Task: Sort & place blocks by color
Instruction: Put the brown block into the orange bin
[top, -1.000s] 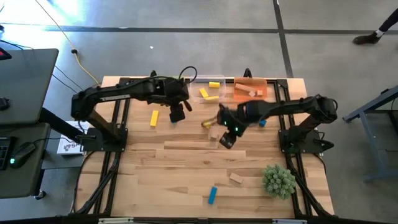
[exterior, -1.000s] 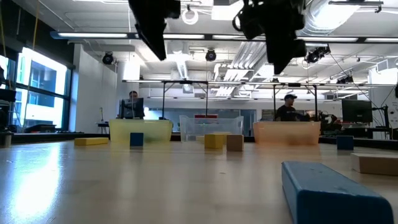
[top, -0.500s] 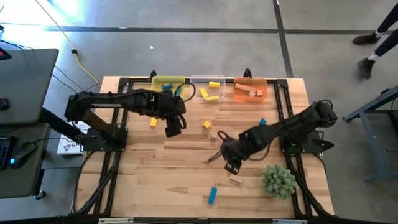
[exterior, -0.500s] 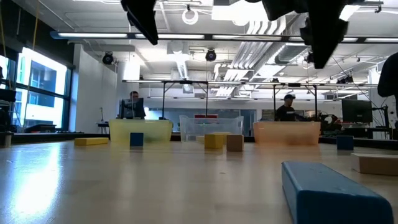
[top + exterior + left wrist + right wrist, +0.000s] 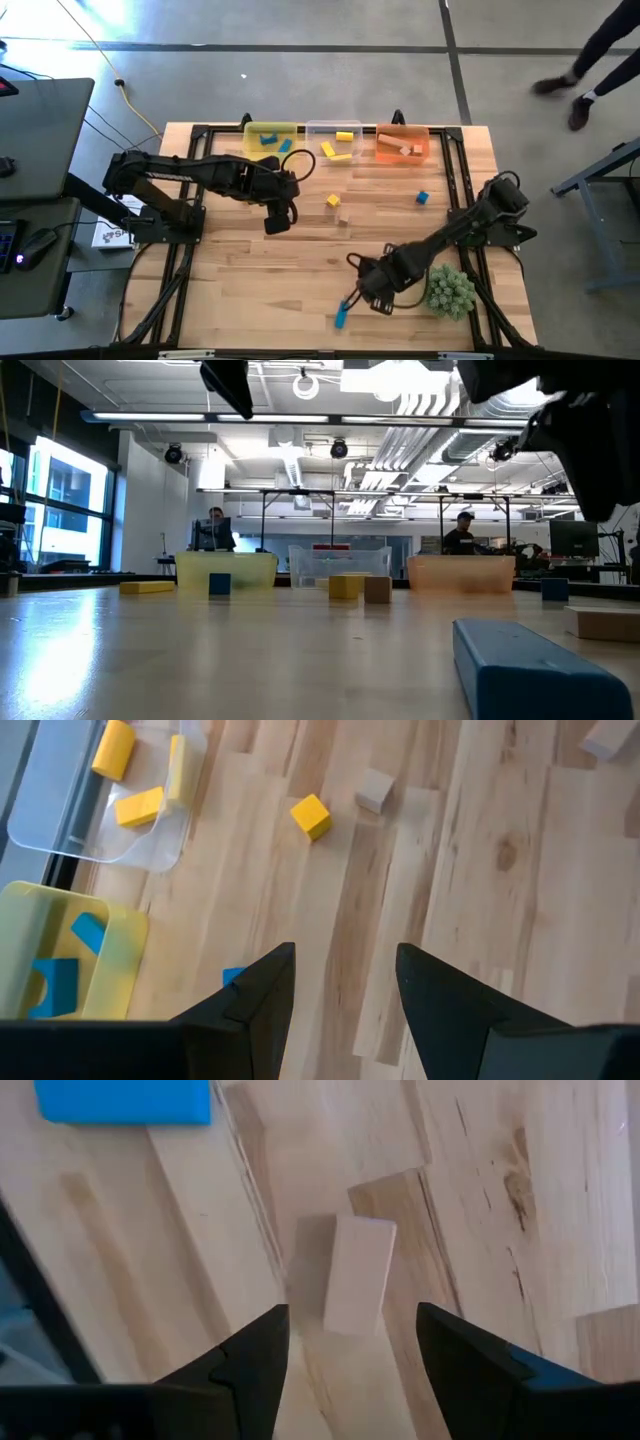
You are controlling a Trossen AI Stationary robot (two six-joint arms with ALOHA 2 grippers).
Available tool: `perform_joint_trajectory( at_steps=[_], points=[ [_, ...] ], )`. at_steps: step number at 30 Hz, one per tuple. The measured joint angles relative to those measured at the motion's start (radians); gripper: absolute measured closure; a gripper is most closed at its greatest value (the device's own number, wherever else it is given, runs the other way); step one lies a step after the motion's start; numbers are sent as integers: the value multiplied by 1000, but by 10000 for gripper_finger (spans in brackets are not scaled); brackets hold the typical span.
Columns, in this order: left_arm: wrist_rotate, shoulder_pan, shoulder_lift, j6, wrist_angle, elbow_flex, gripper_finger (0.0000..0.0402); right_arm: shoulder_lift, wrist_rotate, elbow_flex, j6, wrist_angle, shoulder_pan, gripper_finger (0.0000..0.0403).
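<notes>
While the right gripper (image 5: 378,296) hangs near the worktop's front edge w/ jaws wide, empty, over a tan bar (image 5: 356,1274), a blue bar (image 5: 341,316) lies just beside it, spiky plant ball (image 5: 449,289) close by. Mid-worktop: left gripper (image 5: 277,218), jaws apart, empty; yellow cube (image 5: 332,201), tan cube (image 5: 343,215), blue cube (image 5: 422,198) beyond. Back edge: yellow bin (image 5: 271,139) w/ blue blocks, clear bin (image 5: 335,141) w/ yellow, orange bin (image 5: 402,143) w/ tan.

Blocks — tan bar (image 5: 355,1273) flat between the open right gripper's (image 5: 350,1345) fingers, untouched; blue bar (image 5: 123,1101) just beyond; yellow cube (image 5: 311,817), tan cube (image 5: 374,790) ahead of left gripper (image 5: 345,982).
</notes>
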Motion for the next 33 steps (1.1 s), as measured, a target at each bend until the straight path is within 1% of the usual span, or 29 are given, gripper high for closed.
perform_joint_trajectory(
  at_steps=[6, 10, 14, 20, 28, 31, 33],
  points=[
    [0, -21, 0, 0, -1, 0, 236, 62, 87, 0, -6, 19, 28, 194],
    [-9, -36, 1, 0, -2, 0, 236, 88, 86, 0, 12, 31, 26, 194],
    [-50, -52, 1, -3, -16, 0, 236, 107, 74, 0, 13, 41, 26, 194],
    [-57, -67, 1, -18, -50, 0, 236, 112, 67, 0, 48, 51, 26, 194],
    [-72, -72, 1, -28, -51, 0, 236, 125, 71, 0, 46, 42, 26, 195],
    [-72, -72, 1, -28, -51, 0, 236, 125, 72, -22, 58, 59, 26, 195],
    [-72, -72, 1, -27, -51, 0, 236, 125, 53, -49, 72, 72, 26, 195]
  ],
)
